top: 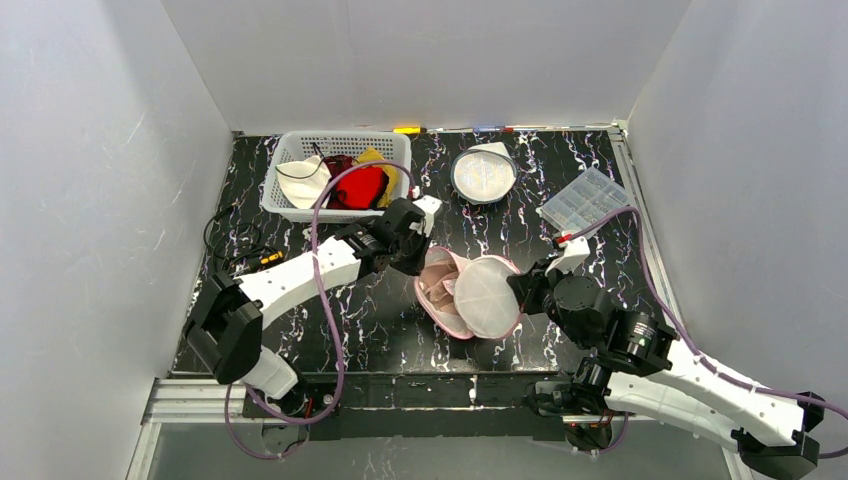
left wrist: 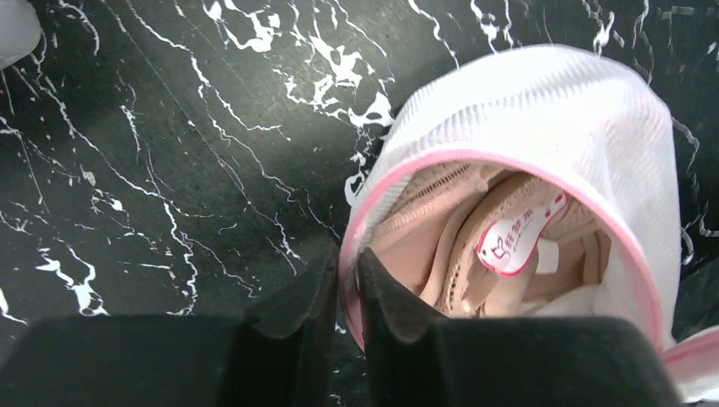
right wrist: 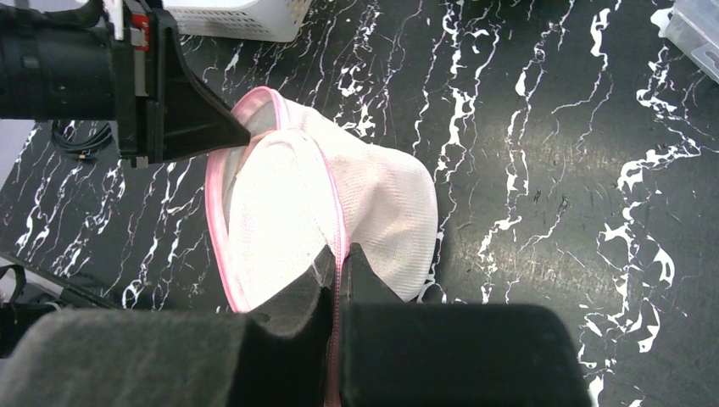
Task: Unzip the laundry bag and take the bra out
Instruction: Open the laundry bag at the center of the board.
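Unzipped laundry bag [top: 470, 295] at mid surface [top: 385, 325], beige bra [left wrist: 458, 246] inside; right tool [right wrist: 339, 271] pinches its flap edge, left tool [left wrist: 346, 292] nips the pink rim: best pull apart gently, w/o slipping, to widen mouth.

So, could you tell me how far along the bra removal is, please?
The laundry bag already lies unzipped, its flap folded open. In hand: the right jaws pinch the flap's pink edge and the left jaws grip the opposite rim. Left to do: the beige bra sits inside, not yet pulled out.
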`<state>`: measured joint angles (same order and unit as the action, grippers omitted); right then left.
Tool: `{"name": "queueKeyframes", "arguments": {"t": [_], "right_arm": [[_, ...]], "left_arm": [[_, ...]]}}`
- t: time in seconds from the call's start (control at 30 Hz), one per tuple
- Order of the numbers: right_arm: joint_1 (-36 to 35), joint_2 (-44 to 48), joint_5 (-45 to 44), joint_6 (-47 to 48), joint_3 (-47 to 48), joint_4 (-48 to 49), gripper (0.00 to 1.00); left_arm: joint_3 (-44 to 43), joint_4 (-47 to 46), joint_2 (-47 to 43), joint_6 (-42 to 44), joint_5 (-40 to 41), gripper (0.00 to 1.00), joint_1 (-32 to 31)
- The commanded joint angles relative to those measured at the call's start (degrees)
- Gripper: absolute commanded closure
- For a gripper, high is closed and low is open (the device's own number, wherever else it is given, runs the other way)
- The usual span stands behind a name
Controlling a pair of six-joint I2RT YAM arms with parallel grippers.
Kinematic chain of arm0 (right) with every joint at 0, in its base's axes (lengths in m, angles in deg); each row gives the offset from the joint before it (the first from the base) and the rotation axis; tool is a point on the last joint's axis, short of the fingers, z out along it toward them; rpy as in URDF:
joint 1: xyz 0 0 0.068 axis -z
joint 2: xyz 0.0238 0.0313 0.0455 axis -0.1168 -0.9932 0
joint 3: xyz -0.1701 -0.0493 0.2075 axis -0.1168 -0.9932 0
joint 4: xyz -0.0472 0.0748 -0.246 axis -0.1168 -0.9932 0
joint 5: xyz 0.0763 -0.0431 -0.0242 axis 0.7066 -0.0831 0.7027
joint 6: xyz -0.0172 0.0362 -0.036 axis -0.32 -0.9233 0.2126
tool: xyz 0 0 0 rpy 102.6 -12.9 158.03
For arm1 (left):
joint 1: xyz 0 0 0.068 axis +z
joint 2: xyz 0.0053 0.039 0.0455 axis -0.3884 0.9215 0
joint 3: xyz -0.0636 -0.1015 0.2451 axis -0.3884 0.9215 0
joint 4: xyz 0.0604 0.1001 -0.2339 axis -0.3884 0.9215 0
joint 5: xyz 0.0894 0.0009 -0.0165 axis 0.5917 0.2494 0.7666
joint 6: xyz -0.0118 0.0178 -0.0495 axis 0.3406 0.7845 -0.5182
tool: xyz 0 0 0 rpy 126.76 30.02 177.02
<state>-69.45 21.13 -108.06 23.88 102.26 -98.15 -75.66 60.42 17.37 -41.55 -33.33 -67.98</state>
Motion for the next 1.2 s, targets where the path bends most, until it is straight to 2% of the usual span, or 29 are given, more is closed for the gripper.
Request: {"name": "queueKeyframes", "arguments": {"t": [0.0, 0.1, 0.23, 0.37, 0.53, 0.7, 0.9, 1.07, 1.17], "right_arm": [[-0.01, 1.08, 1.73, 2.64, -0.31, 3.22, 0.99], [0.03, -0.39, 2.11, 4.46, 0.2, 5.74, 0.99], [0.04, -6.9, -0.25, 9.46, 3.97, 9.56, 0.99], [0.04, -13.08, -8.05, 13.77, 8.91, 14.54, 0.99], [0.03, -18.92, -19.05, 13.76, 12.88, 13.33, 0.99], [0.38, -17.48, -23.12, 11.83, 10.5, 10.49, 0.99], [0.74, -14.4, -24.97, 10.4, 9.09, 6.19, 0.99], [0.89, -13.02, -25.31, 2.42, 6.88, -3.02, 0.99], [0.8, -9.34, -25.01, 0.64, 4.96, -5.36, 0.88]], "left_arm": [[-0.96, 0.12, -1.51, -1.11, -2.6, 0.98, -0.14], [1.26, -1.47, -5.85, -3.6, 0.0, 1.0, -0.14], [1.97, -0.67, -14.21, -7.04, 5.46, 1.0, -0.14], [1.22, 1.82, -19.87, -11.01, 10.02, 1.0, -0.13], [6.71, 2.0, -24.3, -18.81, 13.89, 1.0, -0.13], [14.4, -2.13, -27.71, -23.24, 14.78, 1.0, -0.12], [17.94, -6.99, -27.35, -27.16, 12.52, 1.0, -0.14], [21.21, -9.24, -27.33, -28.5, 10.34, 1.0, -0.11], [21.92, -9.47, -28.4, -28.14, 8.81, 1.0, -0.11]]}}
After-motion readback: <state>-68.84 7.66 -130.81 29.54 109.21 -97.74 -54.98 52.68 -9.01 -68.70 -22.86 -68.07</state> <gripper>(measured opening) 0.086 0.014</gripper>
